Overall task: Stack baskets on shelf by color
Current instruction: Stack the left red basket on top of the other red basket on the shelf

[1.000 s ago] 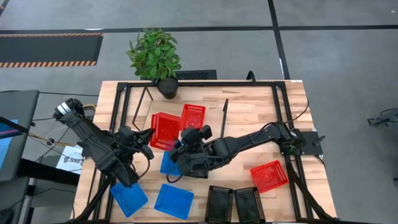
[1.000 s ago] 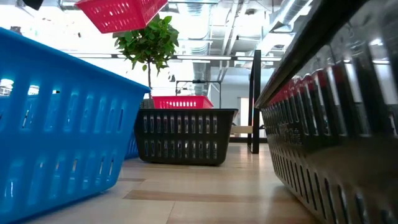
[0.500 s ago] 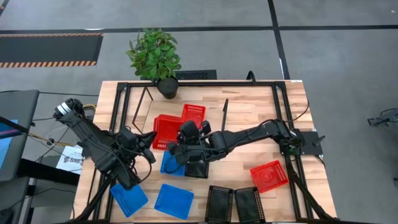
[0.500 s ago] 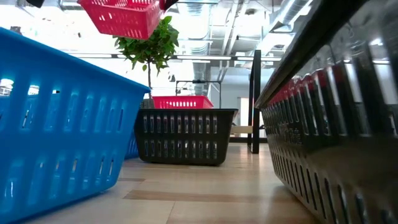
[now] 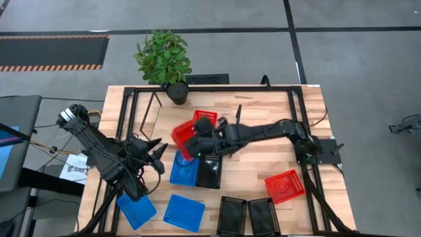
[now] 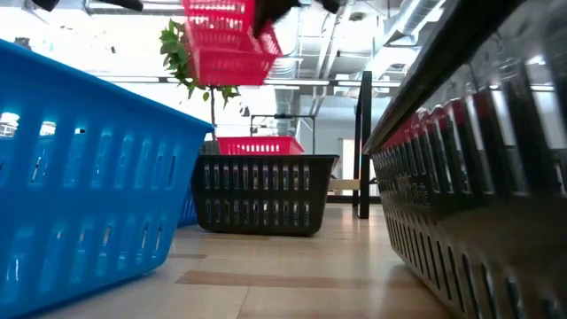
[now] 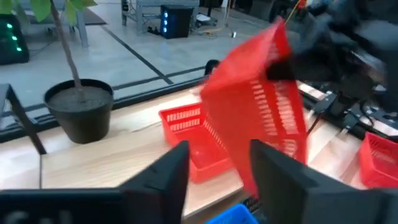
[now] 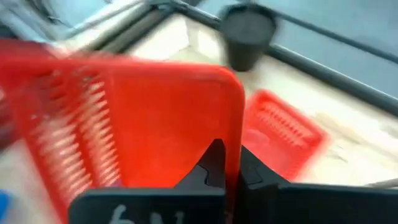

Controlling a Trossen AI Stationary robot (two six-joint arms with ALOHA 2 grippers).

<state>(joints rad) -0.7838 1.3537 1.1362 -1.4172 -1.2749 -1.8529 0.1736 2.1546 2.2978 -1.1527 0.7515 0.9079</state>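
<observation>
A red basket point(image 5: 183, 137) hangs tilted above the table's middle, with my right gripper point(image 5: 197, 141) shut on it; the low view shows the basket point(image 6: 226, 44) high up. My left gripper point(image 7: 219, 180) stands open just left of it point(image 5: 156, 151), the basket point(image 7: 258, 115) beyond its fingertips and apart from them. A second red basket point(image 5: 205, 120) rests on its bottom on the shelf point(image 5: 172, 113). Below the held basket, a blue basket point(image 5: 182, 171) and a black basket point(image 5: 209, 173) sit side by side on the table. My right gripper pinches the red basket's rim point(image 8: 232, 134) between its two fingers, close to a rounded corner. It reaches in from the table's right side. The basket is lifted clear of the table and hangs steeply tilted, one side down.
Two blue baskets point(image 5: 136, 209) point(image 5: 184, 212) and two black baskets point(image 5: 231, 216) point(image 5: 263, 216) line the near edge. A red basket point(image 5: 285, 185) lies near the right. A potted plant point(image 5: 164, 59) stands at the far edge. A black frame point(image 5: 299, 118) rings the table.
My left gripper has opened and let go of the red basket. My right gripper has moved toward the far edge and taken hold of it. The basket has swung toward the right and tipped steeply, staying clear of the table.
</observation>
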